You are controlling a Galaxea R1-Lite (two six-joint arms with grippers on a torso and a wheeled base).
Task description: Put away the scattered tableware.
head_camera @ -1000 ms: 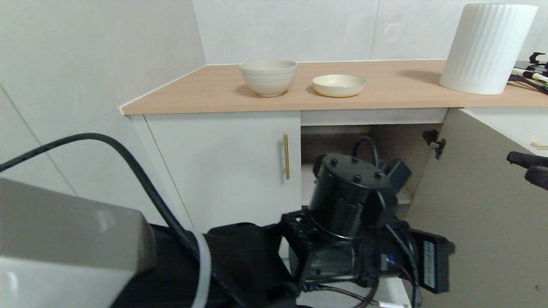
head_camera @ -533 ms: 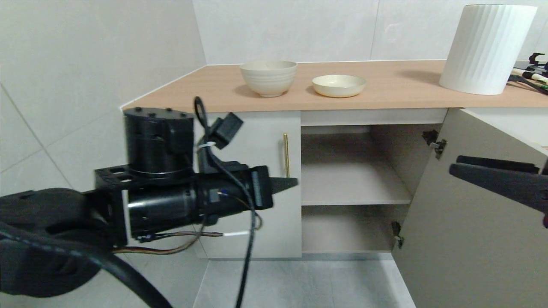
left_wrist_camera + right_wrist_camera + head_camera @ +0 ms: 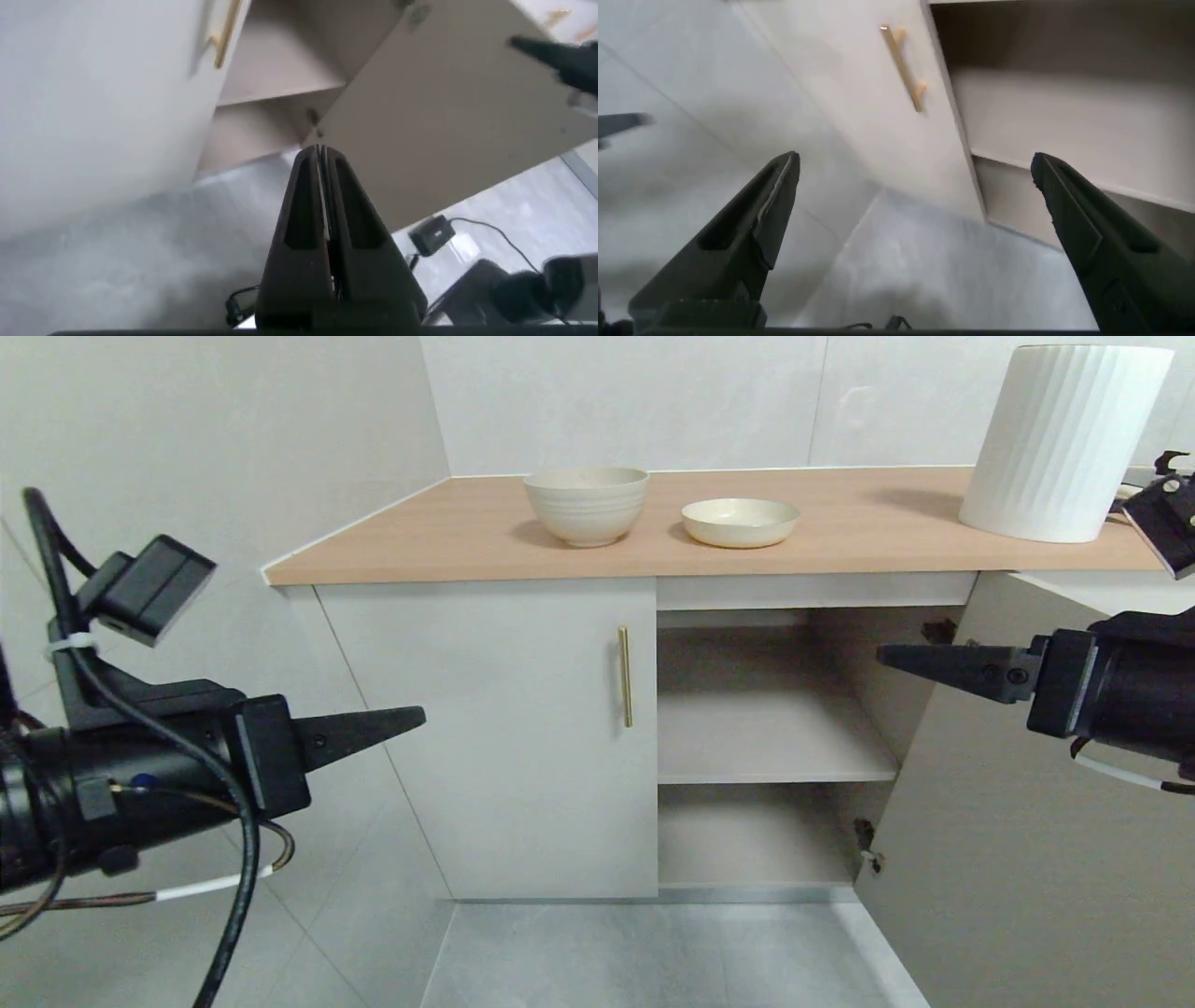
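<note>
1. While both arms hung before the cabinet [image 3: 485,737], the bowl [image 3: 585,504] and the shallow dish [image 3: 739,521] sat side by side, not touching, on the wooden surface [image 3: 420,551].
2. Left gripper [image 3: 415,715] had jaws together, empty, left of the shut door [image 3: 523,803].
3. Right gripper [image 3: 887,657] had jaws wide apart, empty, by the open door [image 3: 1018,859].

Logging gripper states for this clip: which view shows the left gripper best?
The left wrist view: it looks straight along the left gripper, both fingers pressed together, nothing between. The head view gives it side-on as one dark wedge; the right wrist view catches a blurred tip far off.
</note>
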